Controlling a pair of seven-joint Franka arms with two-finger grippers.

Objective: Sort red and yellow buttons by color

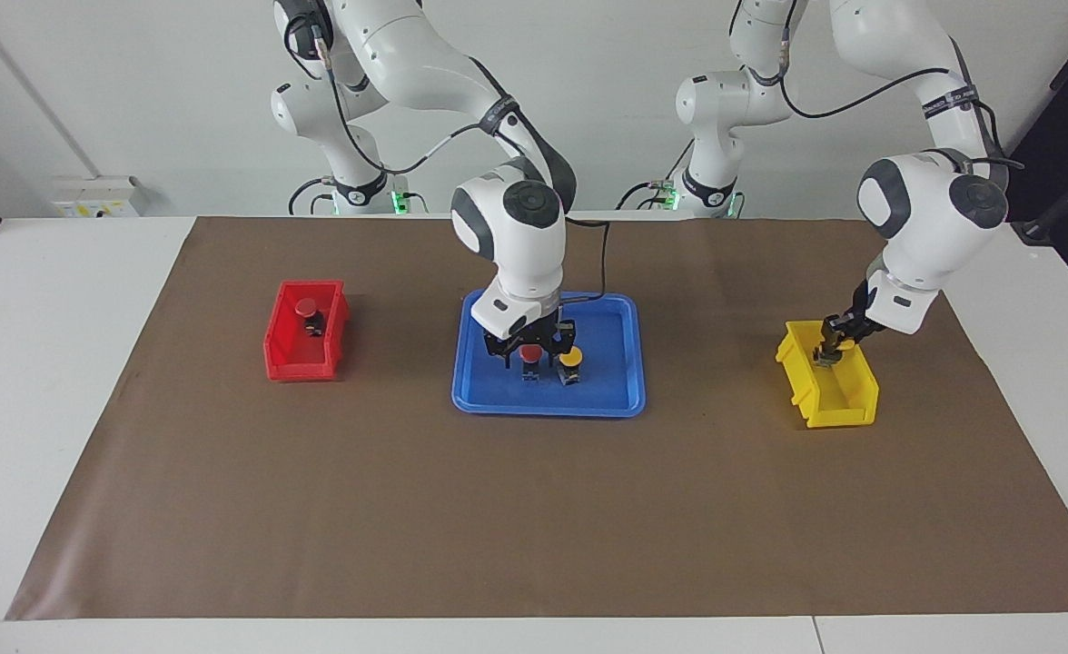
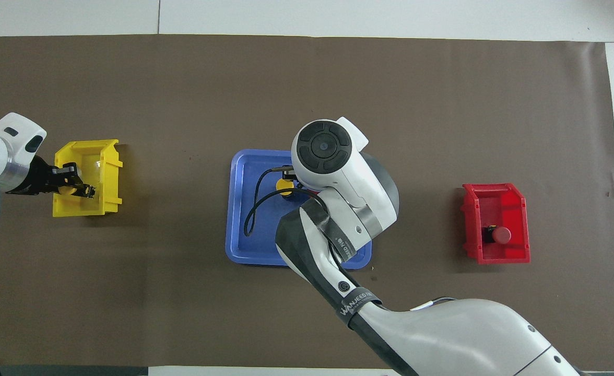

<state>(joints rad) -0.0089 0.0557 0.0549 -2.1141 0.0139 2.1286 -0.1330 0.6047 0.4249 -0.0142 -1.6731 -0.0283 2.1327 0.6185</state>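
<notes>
A white table under a brown mat meets a pale wall.

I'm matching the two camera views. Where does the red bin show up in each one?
Facing view: red bin at the picture's left, beside the blue tray.
Overhead view: red bin at the picture's right.
Shared landmark: the red button lying inside it.

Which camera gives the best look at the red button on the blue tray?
The facing view: the red button shows between the right gripper's open fingers, beside a yellow button on the blue tray. In the overhead view the right arm hides it.
</notes>
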